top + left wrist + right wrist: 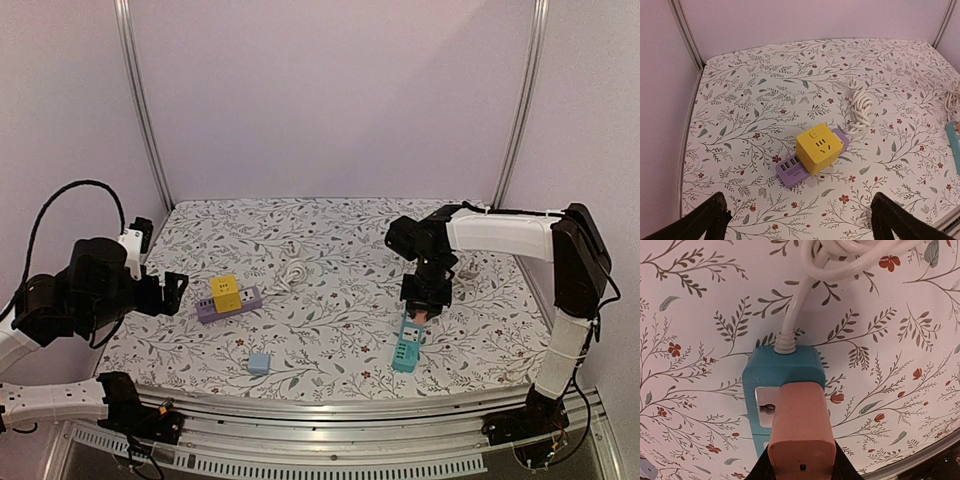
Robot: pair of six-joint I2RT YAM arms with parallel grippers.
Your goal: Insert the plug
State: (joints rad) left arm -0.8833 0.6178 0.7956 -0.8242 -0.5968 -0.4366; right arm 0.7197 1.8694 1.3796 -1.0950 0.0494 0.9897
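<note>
- The plug [801,425] – a salmon-pink block – sits pinched between the right fingers [846,472], which press on its two sides.
- It hangs over the cord end of the teal strip [782,370]. One bare metal blade [765,407] shows at its left side, against the strip's face. I cannot tell whether any blade is in a slot.
- The strip lies flat on the bench [330,230], near the front right, its white cord [795,305] leaving the end under the plug and curling away in loops.
- From above, the right arm reaches in from the right edge and bends down, so the plug meets the strip's far end.
- A small white thing [466,270] lies just beyond the right wrist; it is too small to name.
- A pale blue block [259,363] lies near the front edge, left of the teal strip and well apart from it.
- Further left, a yellow cube [819,149] with socket holes on top sits on a purple strip [790,170] – its row of ports faces up.
- A coiled white cable [860,107] lies just behind that purple strip.
- The left fingers [705,222] are spread wide and hold nothing, hovering at the bench's left edge, pointed toward the cube.
</note>
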